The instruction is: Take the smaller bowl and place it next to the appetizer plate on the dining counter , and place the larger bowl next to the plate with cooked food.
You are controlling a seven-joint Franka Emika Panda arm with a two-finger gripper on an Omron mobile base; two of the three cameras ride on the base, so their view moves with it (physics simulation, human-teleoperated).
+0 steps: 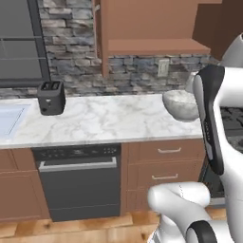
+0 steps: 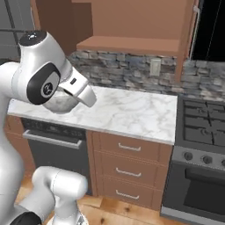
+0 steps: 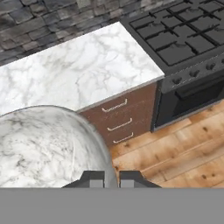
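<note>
Above worktop (image 1: 104, 118), gripper (image 3: 111, 178) clamped on smaller bowl (image 3: 43, 148) rim

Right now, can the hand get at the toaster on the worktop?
Probably not: the hand is shut on the smaller bowl, so it is occupied, and the toaster stands toward the other end of the worktop.

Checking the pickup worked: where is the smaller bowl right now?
The smaller bowl is pinched by its rim in the gripper, held over the marble worktop's front edge, between the toaster and the stove.
</note>
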